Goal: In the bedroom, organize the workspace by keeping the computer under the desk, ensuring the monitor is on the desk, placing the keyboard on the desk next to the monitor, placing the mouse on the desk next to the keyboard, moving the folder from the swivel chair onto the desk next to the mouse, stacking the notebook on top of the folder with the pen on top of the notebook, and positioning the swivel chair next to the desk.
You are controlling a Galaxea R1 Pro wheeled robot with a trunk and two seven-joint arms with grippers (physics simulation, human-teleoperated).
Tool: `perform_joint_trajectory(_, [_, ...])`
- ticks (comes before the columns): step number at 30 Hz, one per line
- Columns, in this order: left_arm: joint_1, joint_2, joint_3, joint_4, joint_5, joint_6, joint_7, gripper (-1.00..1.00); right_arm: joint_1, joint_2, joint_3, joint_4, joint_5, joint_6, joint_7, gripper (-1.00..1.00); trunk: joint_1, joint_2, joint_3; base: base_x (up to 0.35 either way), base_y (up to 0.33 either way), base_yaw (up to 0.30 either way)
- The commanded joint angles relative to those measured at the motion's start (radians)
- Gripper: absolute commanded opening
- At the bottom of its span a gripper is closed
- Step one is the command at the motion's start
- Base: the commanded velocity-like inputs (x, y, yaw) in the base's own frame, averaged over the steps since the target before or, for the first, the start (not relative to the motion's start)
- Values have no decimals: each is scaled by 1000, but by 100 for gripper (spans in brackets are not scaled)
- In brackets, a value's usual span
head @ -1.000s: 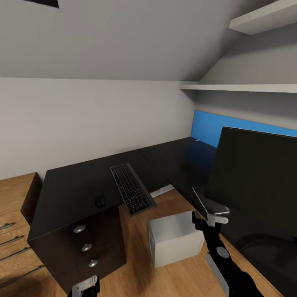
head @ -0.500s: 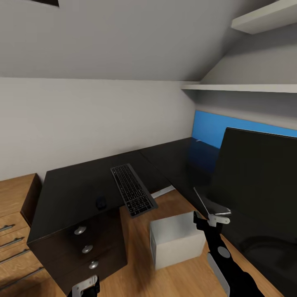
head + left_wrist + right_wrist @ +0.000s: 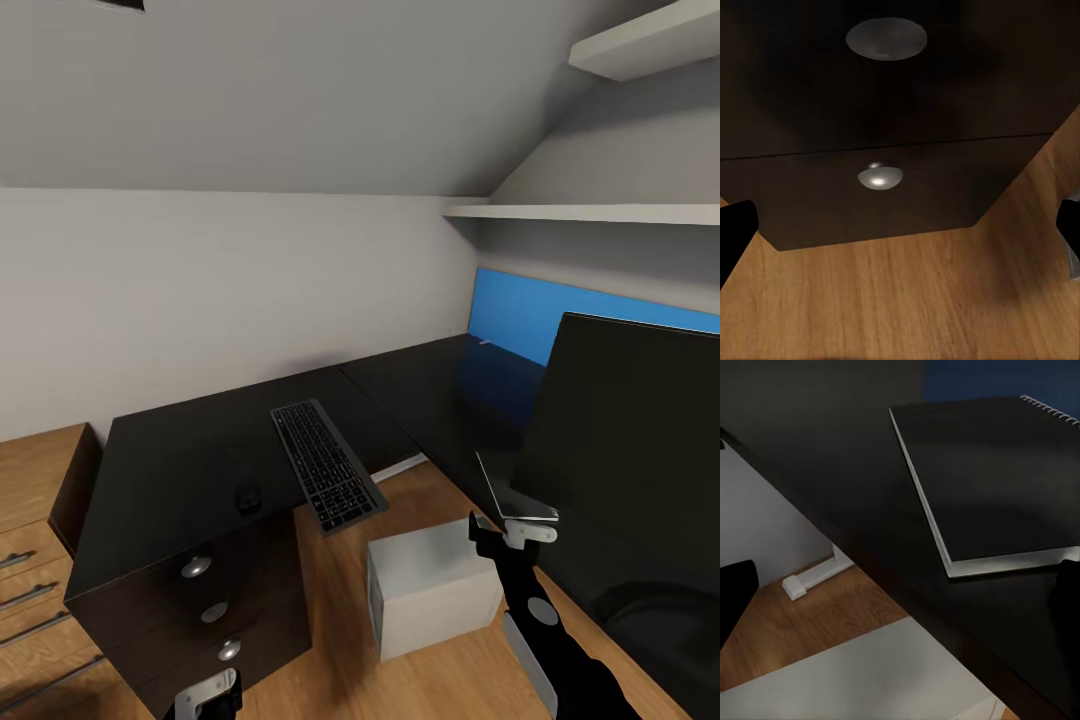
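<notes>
The black desk carries the slim grey keyboard, which overhangs its front edge, and the small black mouse left of it. On the floor between the desk's wings stands the light grey computer. The wide black monitor stands on the right wing. A thin spiral-bound notebook lies flat at that wing's edge. Just in front of the notebook, my right gripper is open and holds nothing. My left gripper is open low in front of the desk's drawers.
A bright blue flat panel runs along the wall behind the monitor. White shelves hang above the right wing. A light wooden cabinet with bar handles stands at the left. Wooden floor lies between drawers and computer.
The whole picture has drifted slightly, so the camera moved; the monitor and computer sit a little further right in view. Both grippers keep their places and states.
</notes>
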Motion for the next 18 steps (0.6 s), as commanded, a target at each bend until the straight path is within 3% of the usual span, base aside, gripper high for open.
perform_joint_trajectory(1, [-1, -1, 1, 0, 6, -3, -1, 100, -1, -2, 7, 16, -25, -2, -3, 100, 0, 0, -1, 2, 1, 0])
perform_joint_trajectory(13, [-1, -1, 1, 0, 6, -3, -2, 100, -1, -2, 8, 17, -24, -3, -4, 100, 0, 0, -1, 2, 0, 0])
perform_joint_trajectory(18, [-1, -1, 1, 0, 6, -4, -2, 100, -1, -2, 7, 17, -24, -2, -3, 100, 0, 0, -1, 124, 0, 0])
